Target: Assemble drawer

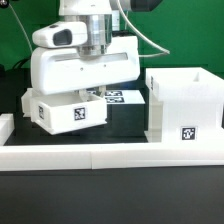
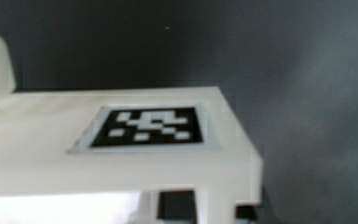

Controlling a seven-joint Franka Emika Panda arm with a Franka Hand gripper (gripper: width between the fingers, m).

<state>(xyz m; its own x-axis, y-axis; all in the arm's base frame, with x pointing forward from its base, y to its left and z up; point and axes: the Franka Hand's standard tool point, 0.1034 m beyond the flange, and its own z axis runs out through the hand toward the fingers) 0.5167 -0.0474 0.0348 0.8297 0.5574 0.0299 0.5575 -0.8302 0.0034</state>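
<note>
A small white tray (image 1: 66, 113) with a black-and-white tag on its side sits tilted right under my gripper (image 1: 88, 92). The white hand only partly covers the fingers in the exterior view, and the jaws seem shut on the tray's wall. In the wrist view the tray (image 2: 140, 165) fills the frame close up, tag (image 2: 149, 128) facing the camera, over the dark table. The tall white box shell (image 1: 184, 100) stands open-topped at the exterior view's right, apart from the tray, with a tag low on its front. A second tray is not clearly in view.
The long low white border wall (image 1: 110, 155) runs across the front. The marker board (image 1: 124, 97) lies flat behind the tray, partly hidden by my hand. A white piece (image 1: 5, 126) is cut off at the exterior view's left edge.
</note>
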